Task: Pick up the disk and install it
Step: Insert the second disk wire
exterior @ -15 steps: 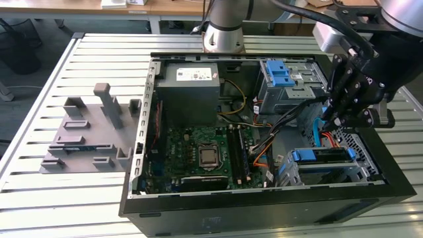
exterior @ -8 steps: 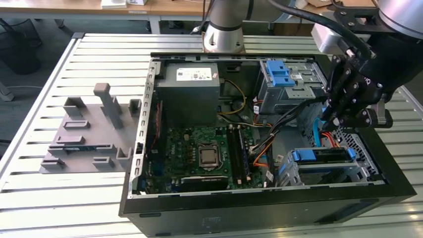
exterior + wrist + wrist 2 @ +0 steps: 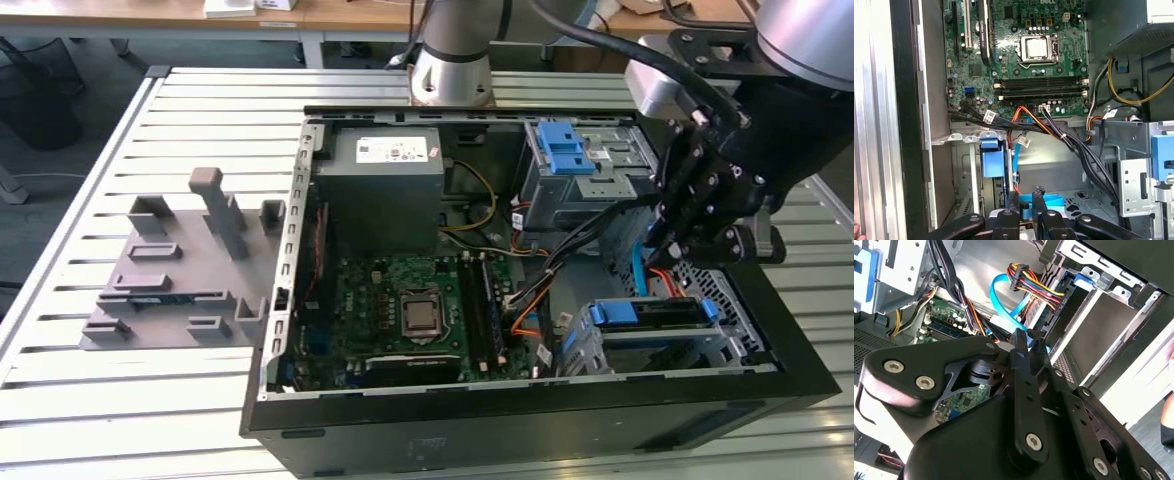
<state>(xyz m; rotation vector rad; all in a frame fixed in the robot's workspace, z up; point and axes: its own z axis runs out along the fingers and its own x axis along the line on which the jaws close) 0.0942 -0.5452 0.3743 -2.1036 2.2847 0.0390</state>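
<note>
Exterior view: end effector (image 3: 671, 250) poised over the cables beside the disk (image 3: 649, 314) inside the computer case (image 3: 534, 425).
The disk, clipped in its blue carrier, lies in the drive cage (image 3: 731, 345) at the exterior view's right, to one side of the end effector; that is partly open. The disk is probably rigid, fairly heavy and shock-sensitive, so the carrier's plastic side rails look the safest hold.

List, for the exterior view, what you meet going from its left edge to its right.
Grey fixture block → motherboard → orange cables → blue-latched lower drive cage → end effector.
</note>
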